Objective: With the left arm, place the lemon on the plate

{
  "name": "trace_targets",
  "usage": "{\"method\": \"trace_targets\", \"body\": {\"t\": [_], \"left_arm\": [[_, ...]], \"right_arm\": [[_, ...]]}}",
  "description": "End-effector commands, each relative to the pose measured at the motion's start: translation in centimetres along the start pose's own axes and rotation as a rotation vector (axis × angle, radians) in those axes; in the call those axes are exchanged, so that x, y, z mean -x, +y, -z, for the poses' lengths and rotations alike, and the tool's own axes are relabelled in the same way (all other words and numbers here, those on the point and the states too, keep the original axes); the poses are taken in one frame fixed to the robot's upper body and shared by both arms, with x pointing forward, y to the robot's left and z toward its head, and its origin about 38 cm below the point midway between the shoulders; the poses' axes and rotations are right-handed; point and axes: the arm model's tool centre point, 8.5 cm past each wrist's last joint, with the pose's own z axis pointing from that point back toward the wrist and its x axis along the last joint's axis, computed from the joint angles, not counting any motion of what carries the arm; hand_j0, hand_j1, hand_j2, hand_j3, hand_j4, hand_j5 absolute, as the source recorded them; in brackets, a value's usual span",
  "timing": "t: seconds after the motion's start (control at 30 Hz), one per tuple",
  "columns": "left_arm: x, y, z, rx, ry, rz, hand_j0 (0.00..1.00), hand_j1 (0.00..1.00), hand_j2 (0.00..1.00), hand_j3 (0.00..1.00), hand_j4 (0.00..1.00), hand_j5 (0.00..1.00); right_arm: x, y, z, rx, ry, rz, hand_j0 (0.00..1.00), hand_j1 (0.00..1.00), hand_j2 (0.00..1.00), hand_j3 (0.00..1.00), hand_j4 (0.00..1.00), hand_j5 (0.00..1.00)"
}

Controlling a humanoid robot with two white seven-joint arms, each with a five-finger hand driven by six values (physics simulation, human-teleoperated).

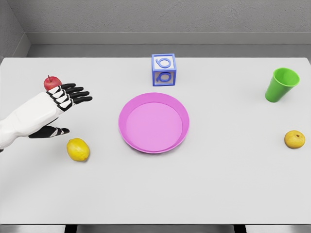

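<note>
You are looking down on a wide white table set against a grey wall, with a dark gap behind its far edge.

Your lemon lies on the table at the near left, well left of the pink plate and apart from it. It sits bare on the surface; nothing touches it.

Just above and to the left of the lemon you have the left hand, its white forearm coming in from the left edge at a slight upward slant. The hand is open: the black fingers reach straight out to the right, lightly fanned, and the thumb juts out separately below them, nearest the lemon but not on it. The palm holds nothing. You cannot tell from this view how high the hand is above the table.

Behind the knuckles you can see a small red apple, partly covered by the hand.

The plate sits in the middle of the table, shallow and round. Beyond it, close to its far rim, stands a blue-and-white block. Far right, a green cup stands tilted, and nearer to you on that side lies a yellow-orange fruit.
</note>
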Motion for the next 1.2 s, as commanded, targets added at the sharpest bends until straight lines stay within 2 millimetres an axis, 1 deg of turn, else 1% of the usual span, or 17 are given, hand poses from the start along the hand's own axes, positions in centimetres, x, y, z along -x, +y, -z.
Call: {"method": "trace_targets", "body": {"t": [0.0, 0.07, 0.1, 0.23, 0.37, 0.47, 0.53, 0.67, 0.77, 0.9, 1.0, 1.07, 1.17], "left_arm": [[0.0, 0.1, 0.0, -0.004, 0.000, -0.004, 1.00, 1.00, 1.00, 1.00, 1.00, 1.00], [0.0, 0.0, 0.0, -0.003, 0.000, -0.004, 1.00, 1.00, 1.00, 1.00, 1.00, 1.00], [0.0, 0.0, 0.0, -0.002, 0.000, -0.002, 1.00, 1.00, 1.00, 1.00, 1.00, 1.00], [-0.1, -0.3, 0.0, 0.022, -0.001, 0.020, 1.00, 1.00, 1.00, 1.00, 1.00, 1.00], [-0.2, -1.8, -0.6, 0.112, 0.008, 0.099, 1.00, 1.00, 1.00, 1.00, 1.00, 1.00], [-0.1, -2.1, -0.7, 0.142, 0.009, 0.134, 1.00, 1.00, 1.00, 1.00, 1.00, 1.00], [-0.5, -2.6, -1.0, 0.152, 0.004, 0.124, 1.00, 1.00, 1.00, 1.00, 1.00, 1.00], [0.0, -2.1, -1.7, 0.192, 0.008, 0.146, 1.00, 1.00, 1.00, 1.00, 1.00, 1.00], [-0.1, -2.5, -2.0, 0.209, 0.008, 0.144, 1.00, 1.00, 1.00, 1.00, 1.00, 1.00], [0.2, -2.4, -3.0, 0.284, -0.003, 0.164, 1.00, 1.00, 1.00, 1.00, 1.00, 1.00], [0.6, -1.6, -4.0, 0.374, -0.021, 0.200, 1.00, 1.00, 1.00, 1.00, 1.00, 1.00], [0.7, -1.2, -4.2, 0.387, -0.023, 0.215, 1.00, 1.00, 1.00, 1.00, 1.00, 1.00], [0.6, -1.6, -4.2, 0.425, -0.022, 0.212, 1.00, 1.00, 1.00, 1.00, 1.00, 1.00]], "right_arm": [[0.0, 0.0, 0.0, 0.004, -0.001, 0.002, 1.00, 1.00, 1.00, 1.00, 1.00, 1.00], [0.8, 0.1, -0.2, -0.003, 0.019, 0.000, 1.00, 1.00, 1.00, 1.00, 1.00, 1.00], [0.9, 0.1, -0.2, -0.003, 0.020, 0.000, 1.00, 1.00, 1.00, 1.00, 1.00, 1.00], [0.9, 0.1, -0.2, -0.003, 0.019, 0.000, 1.00, 1.00, 1.00, 1.00, 1.00, 1.00], [0.9, 0.1, -0.2, -0.003, 0.019, 0.000, 1.00, 1.00, 1.00, 1.00, 1.00, 1.00], [0.9, 0.1, -0.2, -0.003, 0.019, 0.000, 1.00, 1.00, 1.00, 1.00, 1.00, 1.00], [0.9, 0.1, -0.2, -0.003, 0.019, 0.000, 1.00, 1.00, 1.00, 1.00, 1.00, 1.00], [0.9, 0.1, -0.2, -0.003, 0.019, 0.000, 1.00, 1.00, 1.00, 1.00, 1.00, 1.00], [0.9, 0.1, -0.2, -0.003, 0.019, 0.000, 1.00, 1.00, 1.00, 1.00, 1.00, 1.00], [0.9, 0.1, -0.2, -0.003, 0.019, 0.000, 1.00, 1.00, 1.00, 1.00, 1.00, 1.00], [0.9, 0.1, -0.2, -0.003, 0.019, 0.000, 1.00, 1.00, 1.00, 1.00, 1.00, 1.00], [0.9, 0.1, -0.2, -0.003, 0.019, 0.000, 1.00, 1.00, 1.00, 1.00, 1.00, 1.00], [0.9, 0.1, -0.2, -0.003, 0.019, 0.000, 1.00, 1.00, 1.00, 1.00, 1.00, 1.00]]}}
